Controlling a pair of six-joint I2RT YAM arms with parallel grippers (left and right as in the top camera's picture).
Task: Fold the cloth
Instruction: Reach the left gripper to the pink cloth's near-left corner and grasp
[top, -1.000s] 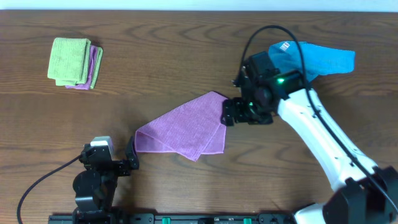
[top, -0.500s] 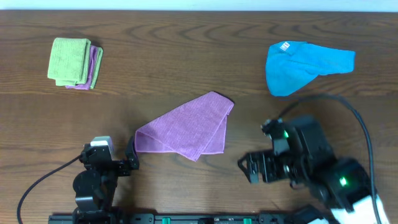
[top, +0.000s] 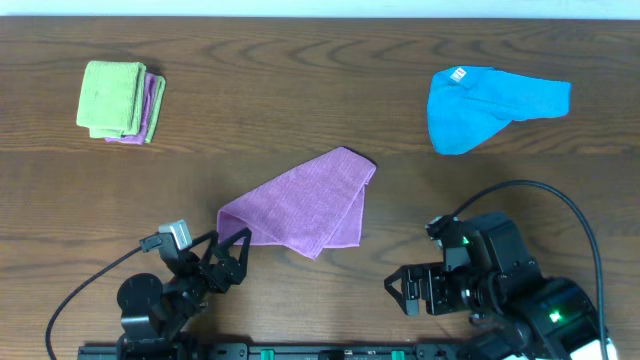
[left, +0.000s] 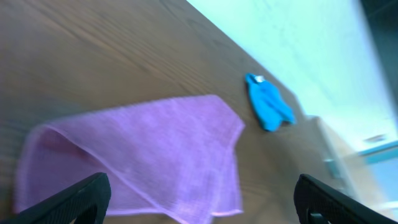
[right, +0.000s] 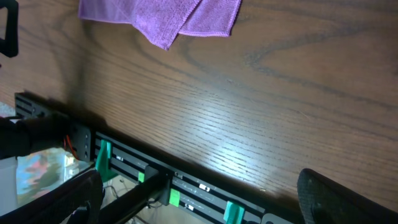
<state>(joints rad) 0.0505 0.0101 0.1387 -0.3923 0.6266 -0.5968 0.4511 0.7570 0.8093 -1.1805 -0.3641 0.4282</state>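
A purple cloth (top: 300, 205) lies folded over on the wooden table at the centre, roughly triangular. It also shows in the left wrist view (left: 143, 155) and at the top of the right wrist view (right: 165, 15). My left gripper (top: 228, 262) is open and empty, just in front of the cloth's left corner. My right gripper (top: 408, 290) is open and empty near the table's front edge, to the right of the cloth and apart from it.
A blue cloth (top: 490, 100) lies crumpled at the back right, also in the left wrist view (left: 267, 106). A folded green cloth on a folded purple one (top: 120, 100) sits at the back left. A black rail with green clips (right: 168, 183) runs along the front edge.
My right arm pulled back from the purple cloth's right corner to the front edge. My left gripper has turned and moved toward the cloth's left corner.
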